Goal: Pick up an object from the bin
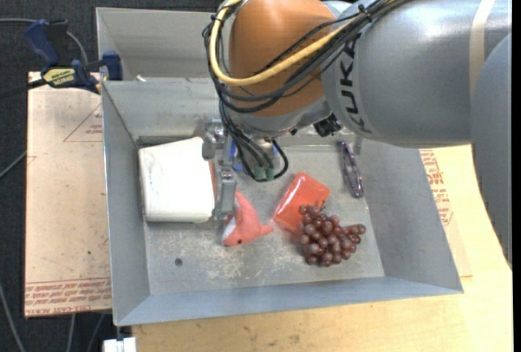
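where the gripper (225, 213) meets the floor of the grey bin (122, 204), a small salmon-pink toy (247, 229) lies against its tip, left of centre. whether the gripper is wide, narrow or closed on the toy cannot be told. it stands in the slot between the toy and a white box (174, 182), probably because the box blocks that side. further right lie an orange-red wedge (301, 200) and dark red grapes (327, 238), touching each other.
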Robot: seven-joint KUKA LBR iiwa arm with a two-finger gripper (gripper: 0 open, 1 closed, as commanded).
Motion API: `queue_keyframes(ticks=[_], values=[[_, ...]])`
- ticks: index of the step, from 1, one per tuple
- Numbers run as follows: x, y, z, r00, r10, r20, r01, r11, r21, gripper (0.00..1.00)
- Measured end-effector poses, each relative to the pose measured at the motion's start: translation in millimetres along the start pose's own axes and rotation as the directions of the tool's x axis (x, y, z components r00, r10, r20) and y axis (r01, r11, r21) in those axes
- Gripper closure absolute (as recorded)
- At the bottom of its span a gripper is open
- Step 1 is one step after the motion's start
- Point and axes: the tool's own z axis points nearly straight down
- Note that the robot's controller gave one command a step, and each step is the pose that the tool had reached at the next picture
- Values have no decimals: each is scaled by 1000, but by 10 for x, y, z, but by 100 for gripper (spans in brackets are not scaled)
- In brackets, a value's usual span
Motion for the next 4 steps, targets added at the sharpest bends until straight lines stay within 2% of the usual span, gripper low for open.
queue_keyframes(ticks=[1,2,3,4], values=[[-10,-12,-48,1000,4,6,-4,1000,-2,0],[113,-338,421,1000,-27,10,27,1000,-3,0],[-65,-643,849,993,-114,8,114,994,-1,0],[-67,-791,1179,999,-46,9,46,999,-2,0]])
